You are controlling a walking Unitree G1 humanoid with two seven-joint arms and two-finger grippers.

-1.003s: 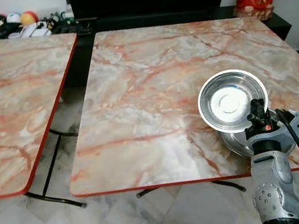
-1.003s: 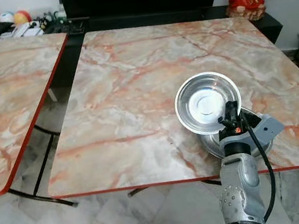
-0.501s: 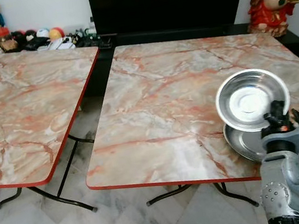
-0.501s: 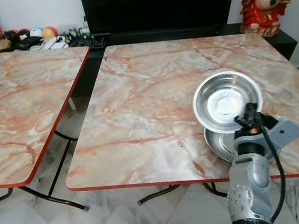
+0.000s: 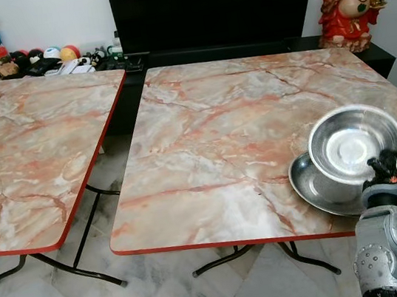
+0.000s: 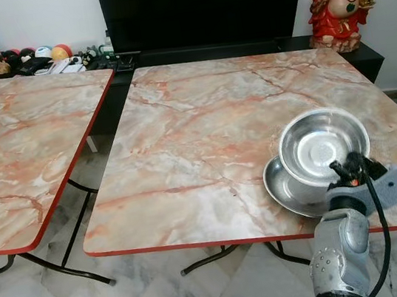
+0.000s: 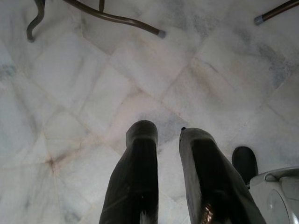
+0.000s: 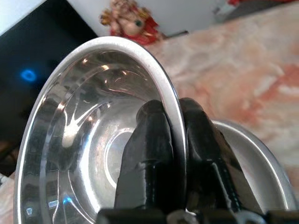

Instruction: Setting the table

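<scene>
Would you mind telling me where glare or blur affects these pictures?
Eye views: sharp, with bright reflections inside the steel bowl and a soft sheen on the right-hand table. Right wrist view: the statue and background are blurred, streaky highlights in the bowl. Left wrist view: evenly lit floor, fingers soft.

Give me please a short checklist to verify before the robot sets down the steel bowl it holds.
1. Right hand pinches the bowl rim, one finger inside, one outside: ok.
2. Bowl lifted off the plate below: ok, it is tilted.
3. Bare table surface for placing: ok.
4. Plate fully on the table near its front edge: ok.
5. Left hand idle above the floor: ok.
6. Firmness of grip: cannot tell.
</scene>
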